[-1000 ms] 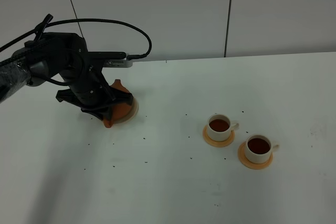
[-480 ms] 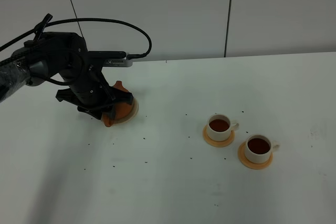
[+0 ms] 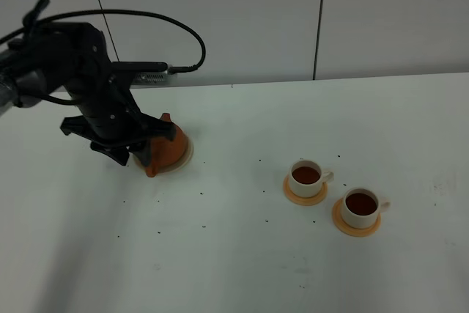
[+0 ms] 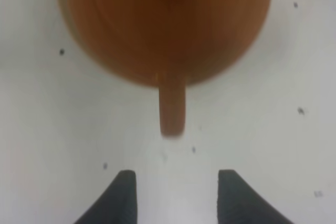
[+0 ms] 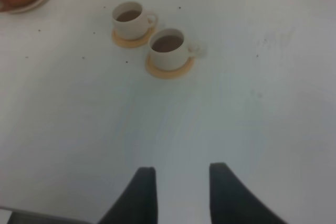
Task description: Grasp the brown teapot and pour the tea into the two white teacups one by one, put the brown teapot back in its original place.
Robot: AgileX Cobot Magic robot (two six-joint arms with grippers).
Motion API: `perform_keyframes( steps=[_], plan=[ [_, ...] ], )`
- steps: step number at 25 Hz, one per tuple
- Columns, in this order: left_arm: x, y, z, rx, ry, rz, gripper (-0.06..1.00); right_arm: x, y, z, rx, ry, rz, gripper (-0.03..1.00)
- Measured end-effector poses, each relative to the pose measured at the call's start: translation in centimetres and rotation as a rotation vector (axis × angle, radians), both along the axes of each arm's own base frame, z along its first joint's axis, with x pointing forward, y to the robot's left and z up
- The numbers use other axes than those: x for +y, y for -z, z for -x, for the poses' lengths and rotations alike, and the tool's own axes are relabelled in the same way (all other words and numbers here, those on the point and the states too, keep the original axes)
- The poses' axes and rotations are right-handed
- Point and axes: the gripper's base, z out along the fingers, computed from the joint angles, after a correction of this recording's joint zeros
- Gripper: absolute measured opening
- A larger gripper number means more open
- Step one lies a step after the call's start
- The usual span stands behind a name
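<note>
L hand (image 4: 176, 195) now released, fingers spread w/ the brown teapot (image 4: 164, 24) handle just ahead of them, not touched; a sec ago it sat lower over the pot, since pulled back & up. Teapot rests on the beige saucer (image 3: 186, 156), left part of desk (image 3: 242, 254). R hand (image 5: 178, 192) open, hovering over bare desk. Both white teacups (image 3: 305, 177) (image 3: 361, 207) on orange coasters (image 3: 305, 194), filled w/ tea (image 3: 305, 174), unchanged.
</note>
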Motion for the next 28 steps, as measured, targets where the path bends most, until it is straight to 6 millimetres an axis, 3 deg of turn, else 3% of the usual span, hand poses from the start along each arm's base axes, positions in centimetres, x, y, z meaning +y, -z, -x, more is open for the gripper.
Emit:
perform_keyframes(
  steps=[6, 10, 19, 28],
  plan=[
    [1.1, -3.3, 1.8, 0.036, 0.017, -0.087, 0.43, 0.0, 0.0, 0.0, 0.000, 0.000, 0.000, 0.24],
    [1.6, -4.3, 3.0, 0.026, 0.023, -0.113, 0.42, 0.0, 0.0, 0.0, 0.000, 0.000, 0.000, 0.24],
    [3.3, -2.6, 9.3, 0.172, 0.031, -0.166, 0.40, 0.0, 0.0, 0.0, 0.000, 0.000, 0.000, 0.24],
    [5.5, -0.3, 18.6, 0.324, 0.005, -0.202, 0.40, 0.0, 0.0, 0.0, 0.000, 0.000, 0.000, 0.24]
  ],
)
